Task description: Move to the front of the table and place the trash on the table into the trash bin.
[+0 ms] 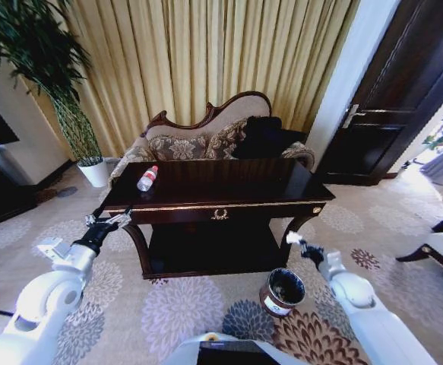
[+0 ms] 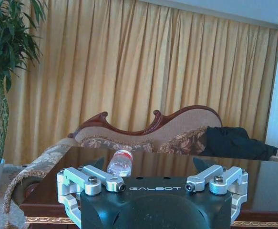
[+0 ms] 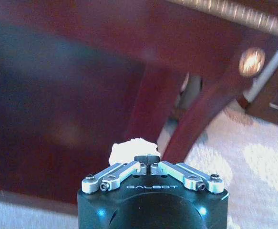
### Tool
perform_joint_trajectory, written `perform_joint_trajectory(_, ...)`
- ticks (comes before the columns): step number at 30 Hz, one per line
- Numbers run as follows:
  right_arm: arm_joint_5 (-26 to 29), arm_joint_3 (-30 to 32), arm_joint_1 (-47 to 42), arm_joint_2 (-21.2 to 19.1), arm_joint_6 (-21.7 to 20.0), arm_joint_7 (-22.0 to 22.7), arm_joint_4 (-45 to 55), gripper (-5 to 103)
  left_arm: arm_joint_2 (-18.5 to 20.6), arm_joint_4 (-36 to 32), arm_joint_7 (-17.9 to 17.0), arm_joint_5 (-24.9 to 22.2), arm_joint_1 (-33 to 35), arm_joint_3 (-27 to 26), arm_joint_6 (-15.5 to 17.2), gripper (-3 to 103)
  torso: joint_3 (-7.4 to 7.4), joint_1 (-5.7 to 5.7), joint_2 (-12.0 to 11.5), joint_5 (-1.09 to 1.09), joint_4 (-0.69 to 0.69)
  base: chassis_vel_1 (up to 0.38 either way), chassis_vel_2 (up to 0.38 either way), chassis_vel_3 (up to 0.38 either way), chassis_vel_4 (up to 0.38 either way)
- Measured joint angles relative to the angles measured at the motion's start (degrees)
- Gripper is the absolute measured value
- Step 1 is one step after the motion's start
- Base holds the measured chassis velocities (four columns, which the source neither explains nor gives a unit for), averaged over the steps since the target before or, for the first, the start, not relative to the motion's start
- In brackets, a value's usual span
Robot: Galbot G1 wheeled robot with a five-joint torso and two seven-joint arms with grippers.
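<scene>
A crumpled white paper scrap [image 3: 131, 149] is being pinched in the right gripper [image 3: 147, 161], marked GALBOT, above the trash bin [image 1: 283, 292]. A red-capped bottle [image 1: 147, 178] is lying on the table [image 1: 229, 199] beyond the spread left gripper [image 1: 109, 219].

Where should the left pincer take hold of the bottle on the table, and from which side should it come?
Probably across the clear middle of the bottle, between red cap and base. It lies on its side near the table's left rear corner, cap pointing toward the sofa, so its round sides are free. The open left pincer is low at the front-left edge; coming from above with fingers spanning the width seems best.
</scene>
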Motion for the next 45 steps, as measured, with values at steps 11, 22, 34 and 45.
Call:
perform_joint_trajectory(11, -12.23, -2.21, 6.75, 5.07, 8.20, -1.86, -19.93, 0, -0.04, -0.32, -0.05, 0.07, 1.45, -1.02, -0.01, 100, 0.01, 0.01, 0.00, 0.01, 0.01, 0.000, 0.000, 0.000, 0.000)
perform_joint_trajectory(22, -20.60, -1.88, 9.71, 6.15, 15.11, 0.04, -28.42, 18, 0.46, -1.10, -0.12, -0.22, 3.01, -2.42, -0.01, 100, 0.01, 0.00, 0.00, 0.00, 0.01, 0.000, 0.000, 0.000, 0.000)
perform_joint_trajectory(34, -19.79, -1.14, 8.82, 5.78, 16.94, 0.23, -27.88, 67, 0.40, -1.62, -0.20, -0.21, 3.16, -2.21, 0.00, 100, 0.01, 0.00, 0.00, 0.00, -0.01, 0.000, 0.000, 0.000, 0.000)
perform_joint_trajectory(45, 9.36, 0.08, 6.00, 4.26, 9.49, 6.52, -3.90, 99, 0.39, -2.18, -0.31, -0.19, 3.35, -2.47, -0.06, 100, 0.01, 0.00, 0.00, 0.00, -0.01, 0.000, 0.000, 0.000, 0.000)
